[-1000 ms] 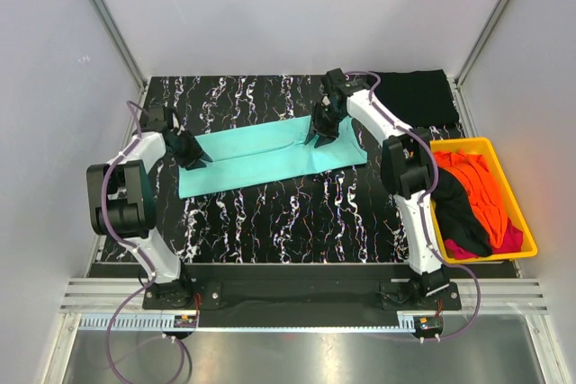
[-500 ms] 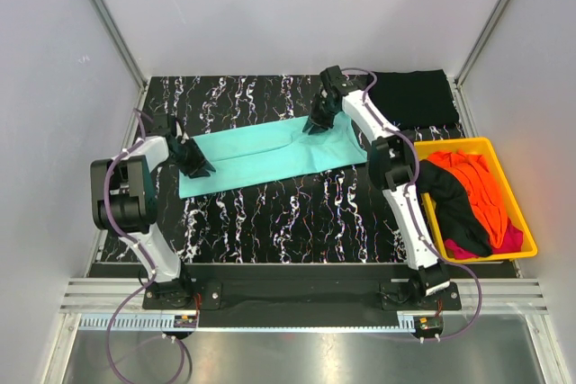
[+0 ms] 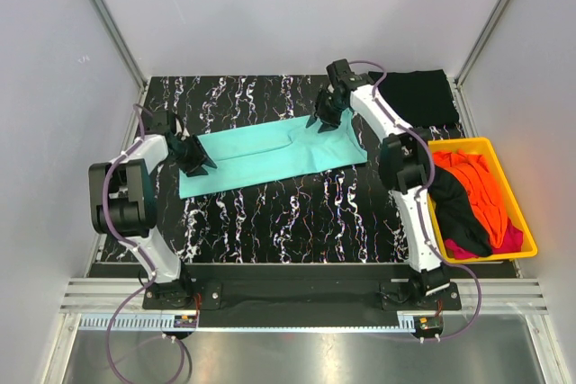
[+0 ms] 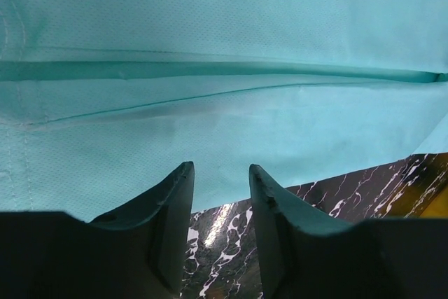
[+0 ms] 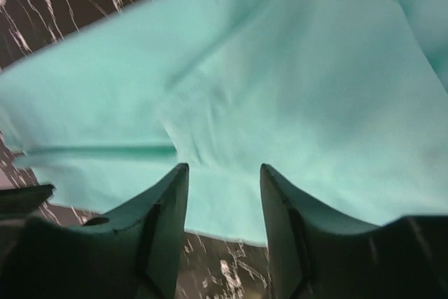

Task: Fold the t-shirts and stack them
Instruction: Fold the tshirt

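The light teal t-shirt [image 3: 261,155] lies folded into a long strip across the black marbled table [image 3: 297,222]. My left gripper [image 3: 200,162] is open and empty at the strip's left end; the left wrist view shows the teal cloth [image 4: 224,103] just beyond its fingertips [image 4: 178,176]. My right gripper [image 3: 322,120] is open and empty over the strip's far right edge; the right wrist view shows the teal cloth [image 5: 280,89] under its fingertips [image 5: 269,176]. A folded black t-shirt [image 3: 416,98] lies at the back right. Orange [image 3: 477,184], black [image 3: 459,213] and magenta [image 3: 513,238] shirts lie crumpled in the bin.
The yellow plastic bin [image 3: 499,152] stands at the right edge of the table, beside the right arm. Grey walls and metal frame rails close in the table on three sides.
My right gripper has shifted slightly toward the shirt's far edge. My left gripper has moved a little and stays at the left end. The teal shirt lies much as before.
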`<move>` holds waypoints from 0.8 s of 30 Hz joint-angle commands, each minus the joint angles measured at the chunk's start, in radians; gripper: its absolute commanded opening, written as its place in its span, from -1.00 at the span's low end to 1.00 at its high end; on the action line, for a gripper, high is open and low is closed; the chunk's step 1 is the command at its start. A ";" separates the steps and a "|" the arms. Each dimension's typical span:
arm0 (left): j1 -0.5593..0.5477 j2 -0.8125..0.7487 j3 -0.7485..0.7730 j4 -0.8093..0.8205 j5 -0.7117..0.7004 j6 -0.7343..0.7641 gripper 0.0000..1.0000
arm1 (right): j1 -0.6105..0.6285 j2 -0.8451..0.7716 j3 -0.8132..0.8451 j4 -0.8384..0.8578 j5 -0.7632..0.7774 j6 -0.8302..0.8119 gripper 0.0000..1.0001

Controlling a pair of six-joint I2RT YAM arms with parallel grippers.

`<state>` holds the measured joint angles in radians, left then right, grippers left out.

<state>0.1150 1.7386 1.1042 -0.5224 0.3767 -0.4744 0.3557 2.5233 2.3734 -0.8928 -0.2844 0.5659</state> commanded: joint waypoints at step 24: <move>-0.422 -0.178 -0.358 -0.044 0.059 -0.245 -0.03 | -0.023 -0.448 -0.521 -0.006 0.261 -0.054 0.29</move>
<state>-0.2367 1.6161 0.8410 -0.5594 0.4103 -0.6670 0.3355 2.0331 1.7927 -0.9215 -0.0822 0.5049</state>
